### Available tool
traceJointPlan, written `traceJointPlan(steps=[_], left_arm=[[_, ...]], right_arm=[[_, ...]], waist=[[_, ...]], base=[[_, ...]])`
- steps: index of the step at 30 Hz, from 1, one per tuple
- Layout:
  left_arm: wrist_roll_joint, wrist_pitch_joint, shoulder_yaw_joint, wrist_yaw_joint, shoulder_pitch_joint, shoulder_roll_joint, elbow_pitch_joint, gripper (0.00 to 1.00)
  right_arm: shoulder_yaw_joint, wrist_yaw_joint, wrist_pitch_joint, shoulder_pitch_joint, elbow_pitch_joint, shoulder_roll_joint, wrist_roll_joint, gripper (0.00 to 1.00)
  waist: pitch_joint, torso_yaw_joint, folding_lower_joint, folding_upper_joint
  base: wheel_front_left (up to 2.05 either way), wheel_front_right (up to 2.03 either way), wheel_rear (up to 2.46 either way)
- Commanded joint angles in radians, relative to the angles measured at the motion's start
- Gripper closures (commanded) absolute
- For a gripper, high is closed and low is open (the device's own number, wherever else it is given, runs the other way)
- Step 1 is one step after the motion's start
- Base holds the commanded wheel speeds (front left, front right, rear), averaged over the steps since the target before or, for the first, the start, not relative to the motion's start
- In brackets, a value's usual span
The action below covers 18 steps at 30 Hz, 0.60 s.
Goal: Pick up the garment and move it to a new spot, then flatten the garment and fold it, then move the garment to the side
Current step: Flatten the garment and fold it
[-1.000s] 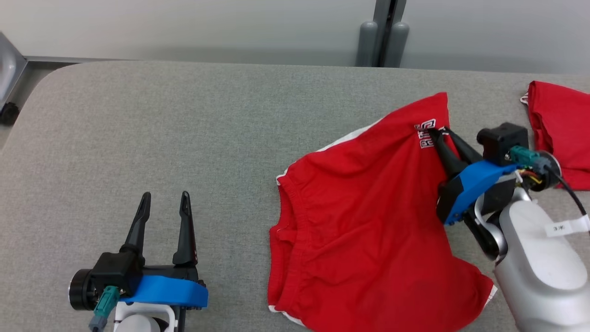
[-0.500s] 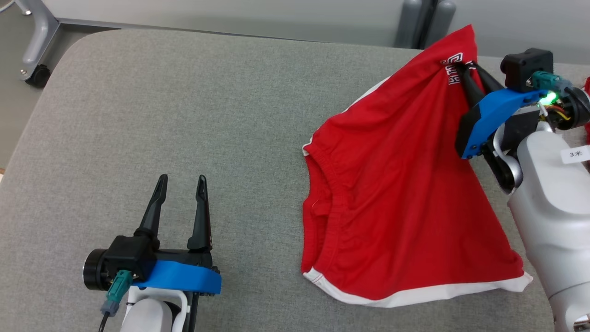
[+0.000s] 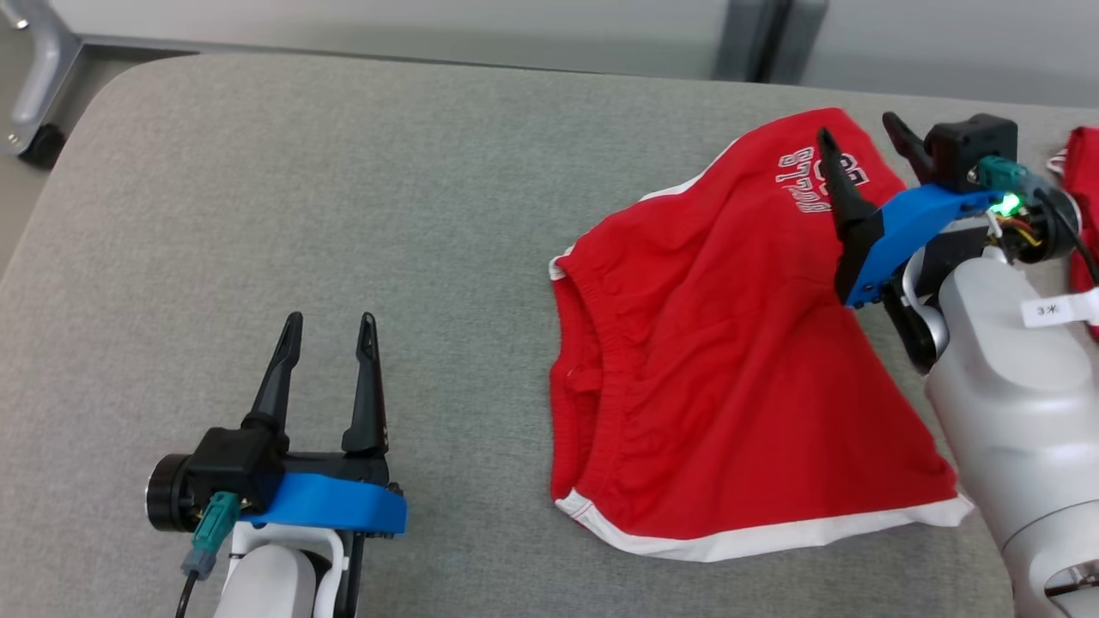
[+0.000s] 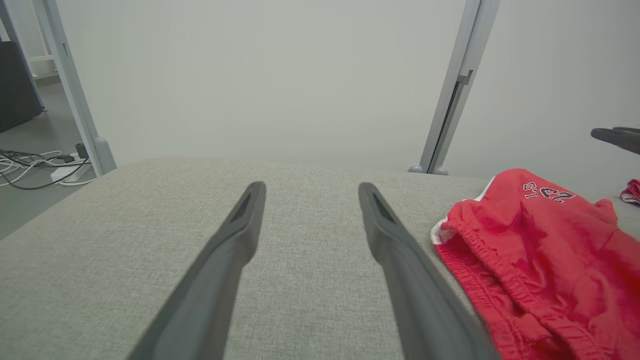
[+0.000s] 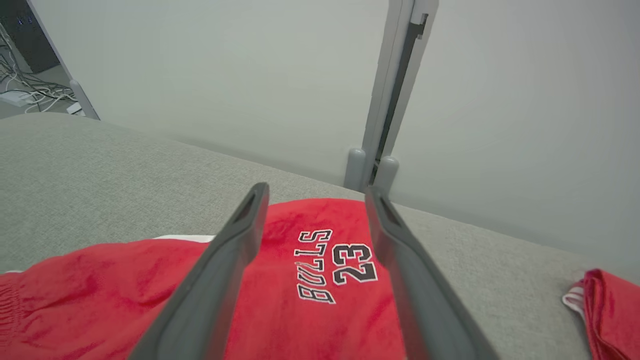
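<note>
The garment [image 3: 721, 360] is a pair of red shorts with white trim and a number print, lying spread on the grey table [image 3: 343, 189] at the right of the head view. My right gripper [image 3: 859, 129] is open just above the garment's far printed corner, holding nothing. In the right wrist view its gripper [image 5: 316, 189] frames the print on the garment [image 5: 100, 290] below. My left gripper [image 3: 330, 319] is open and empty at the lower left, apart from the garment. The left wrist view shows its gripper [image 4: 311, 187] with the garment [image 4: 540, 250] to its right.
A second red cloth [image 3: 1083, 197] lies at the table's right edge, also seen as the red cloth [image 5: 610, 310] in the right wrist view. A grey partition post [image 3: 747, 39] stands behind the table. A metal leg on a caster [image 3: 34, 86] stands off the far left corner.
My right gripper has opened and let go of the garment's printed corner, which has dropped from its raised position flat onto the table. The left gripper stays open and still.
</note>
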<state>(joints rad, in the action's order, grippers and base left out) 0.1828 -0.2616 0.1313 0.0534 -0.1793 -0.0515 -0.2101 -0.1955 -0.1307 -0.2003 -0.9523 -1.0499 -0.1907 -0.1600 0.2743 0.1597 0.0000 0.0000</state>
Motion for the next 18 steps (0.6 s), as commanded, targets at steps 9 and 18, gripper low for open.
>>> traceJointPlan(steps=[9,18], left_arm=[[-0.020,-0.004,-0.053,0.000,0.068,-0.020,0.014,0.00],[-0.028,-0.004,-0.081,-0.005,0.134,-0.034,0.028,0.00]], right_arm=[[-0.051,0.000,-0.060,0.155,0.117,-0.032,-0.118,0.00],[0.002,0.000,-0.065,0.418,0.397,-0.057,-0.175,0.00]], waist=[[-0.083,-0.111,0.0000,0.0000],[-0.141,-0.200,0.0000,0.0000]], base=[[0.00,0.00,0.00],[0.00,0.00,0.00]])
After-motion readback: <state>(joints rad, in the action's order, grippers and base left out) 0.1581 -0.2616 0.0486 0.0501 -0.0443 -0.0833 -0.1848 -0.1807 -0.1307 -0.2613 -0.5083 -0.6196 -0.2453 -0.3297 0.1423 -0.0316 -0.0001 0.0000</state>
